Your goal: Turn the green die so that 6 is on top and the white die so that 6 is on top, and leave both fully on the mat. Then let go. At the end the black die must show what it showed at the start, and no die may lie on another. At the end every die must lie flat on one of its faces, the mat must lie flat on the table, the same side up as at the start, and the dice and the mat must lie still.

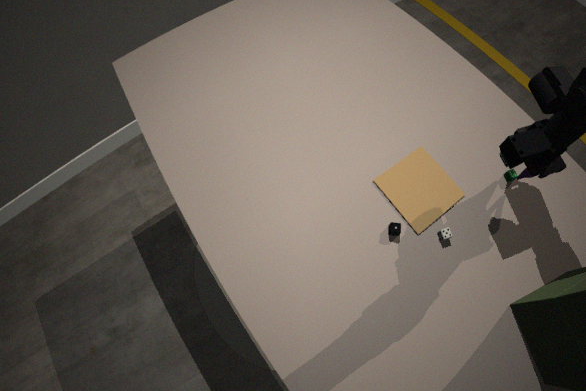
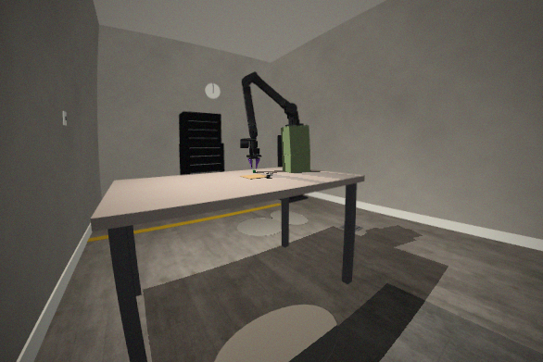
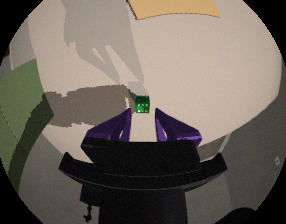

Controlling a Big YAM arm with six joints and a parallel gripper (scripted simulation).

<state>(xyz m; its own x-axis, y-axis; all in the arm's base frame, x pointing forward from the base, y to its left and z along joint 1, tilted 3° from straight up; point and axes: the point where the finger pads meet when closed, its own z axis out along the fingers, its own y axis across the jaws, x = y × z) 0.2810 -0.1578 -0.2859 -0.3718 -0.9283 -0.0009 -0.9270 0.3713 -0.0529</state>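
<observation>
The green die [image 1: 510,175] [image 2: 254,171] [image 3: 142,104] rests on the table, off the mat, its pips too small to read surely. My gripper [image 2: 254,168] [image 3: 143,111] is partly open and empty, fingers pointing down. In the wrist view the die shows just beyond and between the purple fingertips. The white die [image 1: 446,233] lies on the table beside the mat's lower right edge, five pips up. The black die [image 1: 394,229] lies on the table off the mat's lower left edge, one pip visible. The orange mat [image 1: 419,186] [image 2: 251,177] [image 3: 179,10] lies flat.
The green block [image 1: 555,321] [image 2: 296,149] [image 3: 19,100] under the arm's base stands on the table [image 1: 280,101] [image 2: 185,191]. The table's edge lies beyond the gripper, on the right in the top view. The arm's shadow crosses the white die and the mat's lower corner.
</observation>
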